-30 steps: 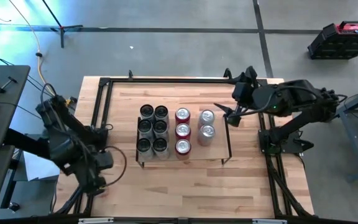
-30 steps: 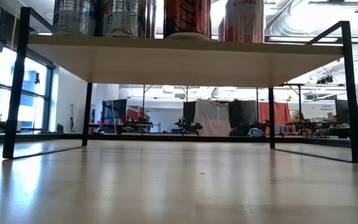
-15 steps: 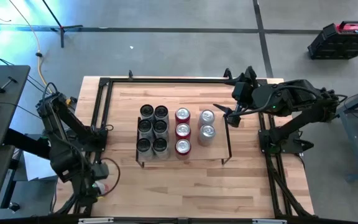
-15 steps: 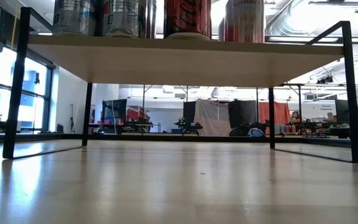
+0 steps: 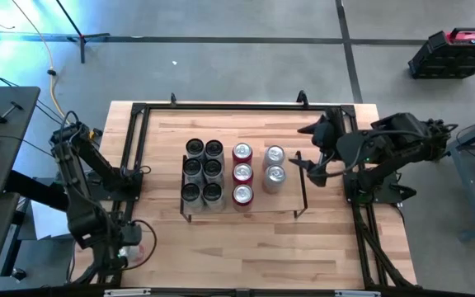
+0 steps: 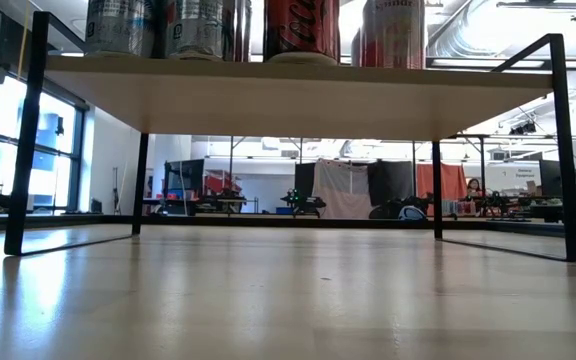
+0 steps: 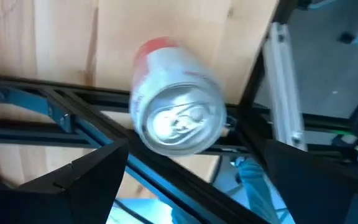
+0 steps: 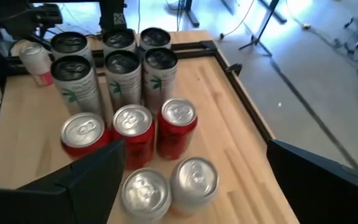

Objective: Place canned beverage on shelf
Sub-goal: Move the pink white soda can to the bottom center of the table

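At table's near-left corner — left pincer [image 7: 185,180] wide above upright can [image 7: 178,112], right pincer [image 5: 308,157] wide beside shelf [image 5: 287,202].

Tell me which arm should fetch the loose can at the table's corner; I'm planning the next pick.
Left. The left gripper hangs open directly over the loose can at the table's front-left corner. The right gripper sits beside the shelf, far from that can.

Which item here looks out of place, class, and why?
One red-and-silver drinks can stands alone by the table's black rail, below the open left hand, while eleven cans stand in tidy rows on the light-wood shelf.
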